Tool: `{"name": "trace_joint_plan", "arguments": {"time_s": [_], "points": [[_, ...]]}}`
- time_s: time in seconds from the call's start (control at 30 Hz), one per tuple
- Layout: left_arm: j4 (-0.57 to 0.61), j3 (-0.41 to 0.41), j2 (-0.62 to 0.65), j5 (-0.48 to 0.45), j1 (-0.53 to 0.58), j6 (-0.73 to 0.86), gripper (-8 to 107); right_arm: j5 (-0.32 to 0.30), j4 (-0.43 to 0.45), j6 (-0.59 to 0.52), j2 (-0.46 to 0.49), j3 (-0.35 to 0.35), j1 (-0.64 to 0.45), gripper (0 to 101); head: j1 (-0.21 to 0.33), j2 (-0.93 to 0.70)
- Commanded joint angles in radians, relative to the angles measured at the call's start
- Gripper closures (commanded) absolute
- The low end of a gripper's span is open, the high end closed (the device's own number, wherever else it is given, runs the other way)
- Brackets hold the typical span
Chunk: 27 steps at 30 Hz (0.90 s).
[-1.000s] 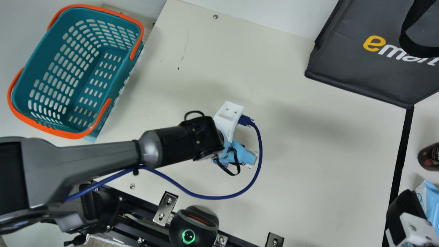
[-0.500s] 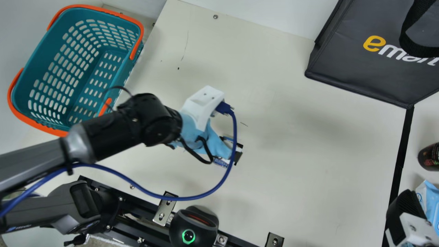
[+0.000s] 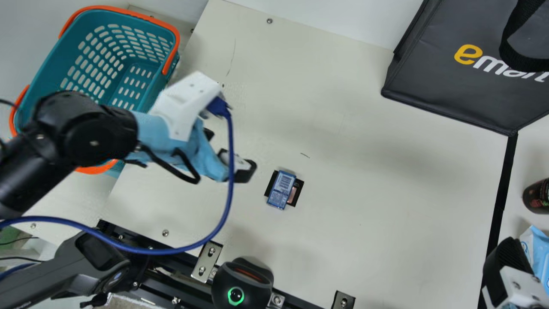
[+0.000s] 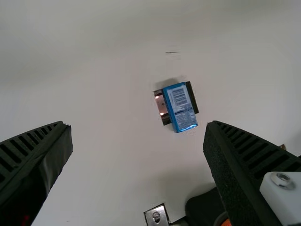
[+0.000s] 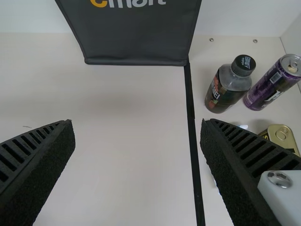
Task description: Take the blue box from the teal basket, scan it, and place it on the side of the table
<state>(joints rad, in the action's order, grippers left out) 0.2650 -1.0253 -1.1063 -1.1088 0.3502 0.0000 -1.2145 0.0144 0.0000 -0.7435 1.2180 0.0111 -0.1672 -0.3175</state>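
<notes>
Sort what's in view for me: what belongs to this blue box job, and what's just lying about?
Job:
- blue box
- teal basket
- black scanner
- table

Lying about:
- black bag
- bottle
- purple can
- gold tin
- light blue packet

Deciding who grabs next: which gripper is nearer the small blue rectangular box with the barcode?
Left. The left gripper is on the teal plastic basket's side of the box; the right gripper is much farther off, at the main view's lower right.
</notes>
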Motion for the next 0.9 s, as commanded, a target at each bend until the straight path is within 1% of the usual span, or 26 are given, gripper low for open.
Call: {"name": "trace_joint_plan", "arguments": {"time_s": [0.0,0.17,0.37,0.4,0.53,0.87], "points": [[-0.018,-0.019,0.033,-0.043,-0.051,0.005,9,0.000,0.000,0.000,0.000,0.000,0.000,6,0.029,-0.004],[-0.057,-0.071,0.091,-0.111,-0.132,-0.002,9,0.000,0.000,0.000,0.000,0.000,0.000,6,0.029,-0.004],[-0.120,-0.095,0.134,-0.111,-0.201,-0.024,9,0.000,0.000,0.000,0.000,0.000,0.000,6,0.029,-0.004],[-0.105,-0.092,0.128,-0.113,-0.189,-0.024,9,0.000,0.000,0.000,0.000,0.000,0.000,6,0.029,-0.004],[-0.122,-0.095,0.135,-0.114,-0.200,-0.023,9,0.000,0.000,0.000,0.000,0.000,0.000,6,0.029,-0.004],[-0.122,-0.095,0.135,-0.116,-0.200,-0.023,9,0.000,0.000,0.000,0.000,0.000,0.000,6,0.029,0.229]]}}
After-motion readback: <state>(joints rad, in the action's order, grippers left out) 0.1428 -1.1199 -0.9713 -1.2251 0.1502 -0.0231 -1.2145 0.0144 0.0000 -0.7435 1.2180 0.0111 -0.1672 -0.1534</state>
